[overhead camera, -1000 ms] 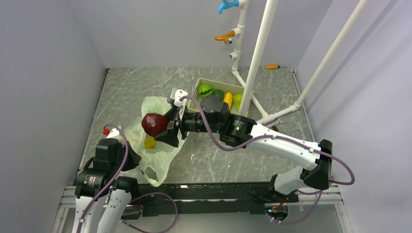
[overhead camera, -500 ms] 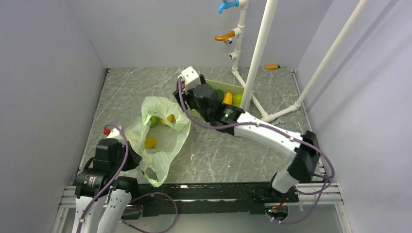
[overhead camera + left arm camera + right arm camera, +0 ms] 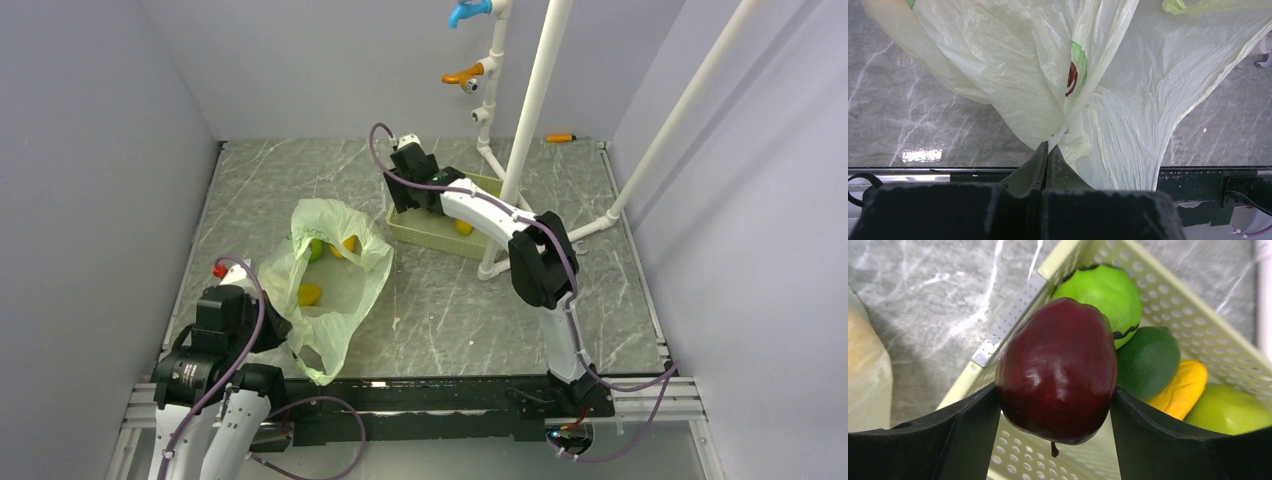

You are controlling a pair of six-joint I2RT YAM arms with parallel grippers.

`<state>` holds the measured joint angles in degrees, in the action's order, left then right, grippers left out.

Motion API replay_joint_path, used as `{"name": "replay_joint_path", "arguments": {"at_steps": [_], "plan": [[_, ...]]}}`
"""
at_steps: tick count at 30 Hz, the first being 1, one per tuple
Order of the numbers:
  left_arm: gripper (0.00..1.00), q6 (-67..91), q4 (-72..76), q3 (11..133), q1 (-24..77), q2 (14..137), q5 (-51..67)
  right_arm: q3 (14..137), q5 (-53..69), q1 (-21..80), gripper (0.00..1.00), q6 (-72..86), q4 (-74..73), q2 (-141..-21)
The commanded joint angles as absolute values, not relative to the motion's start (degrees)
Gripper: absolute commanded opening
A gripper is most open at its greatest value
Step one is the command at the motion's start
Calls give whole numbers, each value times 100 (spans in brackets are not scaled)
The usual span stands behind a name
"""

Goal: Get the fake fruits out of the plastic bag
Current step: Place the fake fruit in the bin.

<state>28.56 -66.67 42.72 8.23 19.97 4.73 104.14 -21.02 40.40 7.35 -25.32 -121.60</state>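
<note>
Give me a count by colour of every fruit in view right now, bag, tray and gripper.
Maroon: 1, the maroon fruit in the right gripper.
Green: 4, the banded ball, dark oval and bright green fruit in the tray, a green fruit in the bag.
Yellow: 3, an orange-yellow fruit in the tray, two yellow fruits in the bag.
Total: 8 in view.

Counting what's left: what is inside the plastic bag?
A yellow fruit, a second yellow fruit and a green fruit show in the plastic bag; its folds could hide more.
</note>
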Motion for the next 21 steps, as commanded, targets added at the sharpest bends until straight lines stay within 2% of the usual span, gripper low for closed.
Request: {"name": "replay_joint_path", "arguments": {"at_steps": [1,6,9,19,21], "plan": [[0,2830,-6478,4280,819,1998,517,10954,-1259,3774,1,1463,-3277,-12279],[0,2834,-6478,4280,824,1995,518,10832,-661,3579,6,1677,-3251,-12309],[0,2838,-6469,4280,826,2016,510,10646,-352,3542,14,1760,-3195,-12254],[0,2837,-6475,4280,823,2021,514,10433,-118,3542,52,1728,-3067,-12224],[0,2838,-6478,4280,822,2030,516,10409,-103,3539,63,1699,-3024,-12169]]}}
